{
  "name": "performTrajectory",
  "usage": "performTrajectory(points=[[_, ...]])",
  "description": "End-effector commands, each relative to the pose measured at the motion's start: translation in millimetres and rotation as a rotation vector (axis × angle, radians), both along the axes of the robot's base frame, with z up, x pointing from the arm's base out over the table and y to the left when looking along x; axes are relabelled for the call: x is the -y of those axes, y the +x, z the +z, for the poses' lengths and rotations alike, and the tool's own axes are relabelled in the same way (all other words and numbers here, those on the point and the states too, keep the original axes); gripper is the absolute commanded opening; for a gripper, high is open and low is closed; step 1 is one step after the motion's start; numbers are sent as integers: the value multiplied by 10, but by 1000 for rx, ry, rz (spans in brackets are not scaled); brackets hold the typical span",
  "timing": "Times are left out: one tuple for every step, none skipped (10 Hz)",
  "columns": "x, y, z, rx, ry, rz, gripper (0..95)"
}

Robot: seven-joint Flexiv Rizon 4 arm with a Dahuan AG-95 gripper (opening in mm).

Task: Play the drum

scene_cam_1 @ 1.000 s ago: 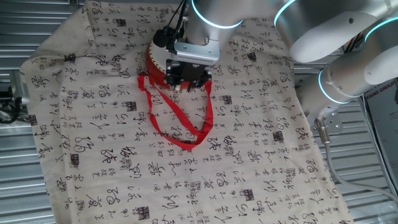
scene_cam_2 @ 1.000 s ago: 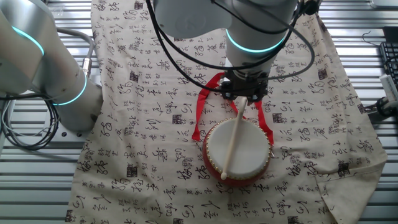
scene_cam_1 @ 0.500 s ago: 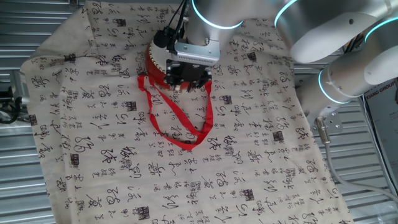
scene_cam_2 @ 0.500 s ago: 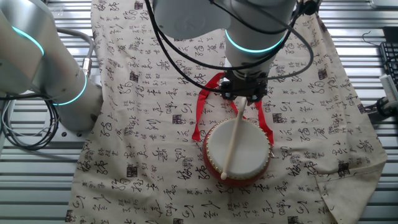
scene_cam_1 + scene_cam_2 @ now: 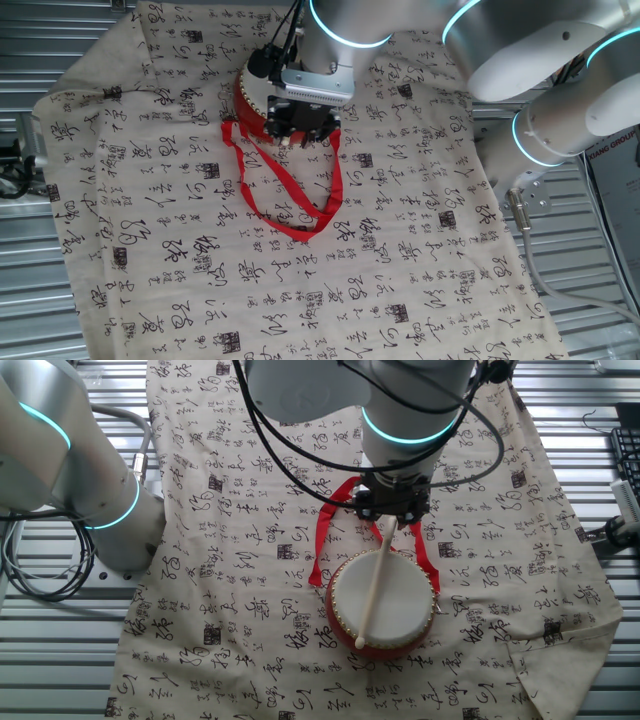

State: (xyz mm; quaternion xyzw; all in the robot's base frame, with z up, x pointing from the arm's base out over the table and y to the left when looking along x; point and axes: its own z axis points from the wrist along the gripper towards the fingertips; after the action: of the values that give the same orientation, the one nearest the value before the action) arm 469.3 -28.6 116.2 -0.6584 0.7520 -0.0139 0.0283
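We see a table [image 5: 40, 290] of grey metal slats, and a beige cloth [image 5: 300, 290] printed with black calligraphy covers most of it. Directly on the cloth stands the drum [image 5: 380, 605], with its cream head facing up. Its red ribbon strap [image 5: 290, 215] lies flat on the cloth in a long loop beside it.

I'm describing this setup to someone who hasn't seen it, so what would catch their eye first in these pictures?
Probably the small red drum with its pale head, sitting on a cloth printed all over with black calligraphy. A pale stick lies slanted across the drumhead, held by the end effector just beyond the drum's far edge. A red ribbon loops out from the drum across the cloth.
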Motion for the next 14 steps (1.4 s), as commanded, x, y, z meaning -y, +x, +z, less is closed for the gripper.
performTrajectory(points=[[6,-14,-11,5,0,-1,380],[9,-21,-16,7,2,-2,380],[10,-25,-18,7,1,-1,380],[10,-25,-18,7,1,-2,380],[10,-26,-19,8,1,-2,380],[12,-31,-22,8,1,-1,380],[15,-41,-28,10,2,-3,380],[20,-55,-37,13,3,-4,380],[21,-59,-38,16,3,-2,380],[22,-59,-38,15,3,-3,380],[22,-59,-38,15,4,-4,380],[22,-59,-38,15,5,-5,190],[22,-59,-38,14,8,-8,190],[22,-59,-38,14,7,-11,190]])
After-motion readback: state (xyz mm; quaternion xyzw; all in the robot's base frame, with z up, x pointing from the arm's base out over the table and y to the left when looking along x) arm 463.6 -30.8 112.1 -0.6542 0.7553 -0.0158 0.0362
